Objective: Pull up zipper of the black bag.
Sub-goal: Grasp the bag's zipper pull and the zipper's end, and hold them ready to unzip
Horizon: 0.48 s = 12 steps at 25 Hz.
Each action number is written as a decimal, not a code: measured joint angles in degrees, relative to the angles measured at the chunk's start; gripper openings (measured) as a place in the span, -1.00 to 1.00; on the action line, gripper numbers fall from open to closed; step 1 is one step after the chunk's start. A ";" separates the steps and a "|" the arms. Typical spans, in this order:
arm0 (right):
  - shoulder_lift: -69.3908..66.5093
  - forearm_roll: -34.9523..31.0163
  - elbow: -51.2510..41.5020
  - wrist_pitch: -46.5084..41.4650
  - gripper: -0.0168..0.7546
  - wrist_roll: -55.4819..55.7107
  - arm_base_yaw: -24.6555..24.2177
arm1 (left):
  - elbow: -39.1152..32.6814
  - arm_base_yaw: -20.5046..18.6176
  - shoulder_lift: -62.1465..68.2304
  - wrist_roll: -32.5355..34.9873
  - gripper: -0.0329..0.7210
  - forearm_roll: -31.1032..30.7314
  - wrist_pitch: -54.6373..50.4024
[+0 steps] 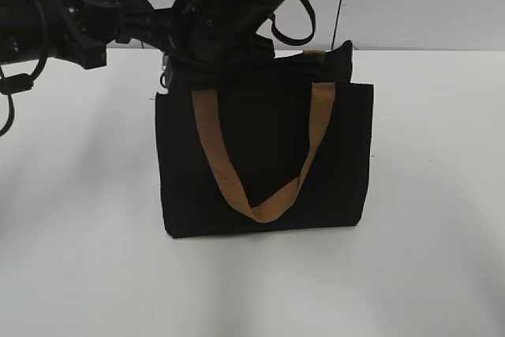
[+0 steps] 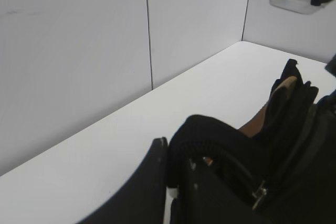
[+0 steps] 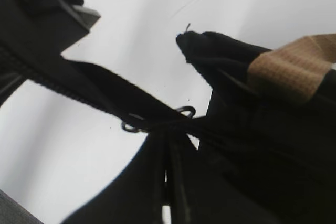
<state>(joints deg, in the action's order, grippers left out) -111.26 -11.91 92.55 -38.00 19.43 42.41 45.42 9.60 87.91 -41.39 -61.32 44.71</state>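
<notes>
Bag (image 1: 264, 155) upright on the white table (image 1: 79, 258) — both arms crowd its top edge.

Right gripper (image 3: 167, 179) looks clenched on the zipper (image 3: 157, 120) pull, though it's blurry — left gripper (image 2: 173, 182) sits at the bag's end; can't tell if it's gripping. Tan strap (image 1: 272, 195) hangs down front.

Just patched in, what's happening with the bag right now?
Both arms are up at the top edge of the black bag, which stands upright on the white table with a tan strap hanging down its front. The right wrist view shows the zipper tape stretched taut, a small metal ring at its middle. Neither tool's grip can be made out here.
</notes>
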 joint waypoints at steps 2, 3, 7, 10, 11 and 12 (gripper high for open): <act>0.00 -0.82 0.00 -0.42 -0.94 0.00 0.00 | 0.00 0.00 0.00 -0.13 -0.86 0.00 0.00; 0.00 -1.16 0.00 -0.48 -0.88 0.00 0.00 | 0.00 0.00 0.00 -0.18 -0.86 0.00 0.16; 0.00 -1.86 0.00 -0.72 -0.42 0.00 0.00 | 0.00 0.00 0.00 -0.19 -0.86 0.00 1.12; 0.00 -2.75 0.00 -0.84 -0.14 -0.05 0.00 | 0.00 0.00 0.00 -0.19 -0.86 0.00 1.36; 0.00 -3.56 0.04 -1.01 -0.09 -0.34 0.00 | 0.00 0.00 0.00 -0.19 -0.86 0.00 1.42; 0.00 -4.05 0.04 -1.14 -0.05 -0.67 0.00 | 0.00 0.00 0.00 -0.19 -0.86 0.00 1.47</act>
<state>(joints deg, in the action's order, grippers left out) -111.26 -15.96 92.59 -39.13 18.76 42.41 45.42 9.60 87.91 -41.58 -61.32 46.18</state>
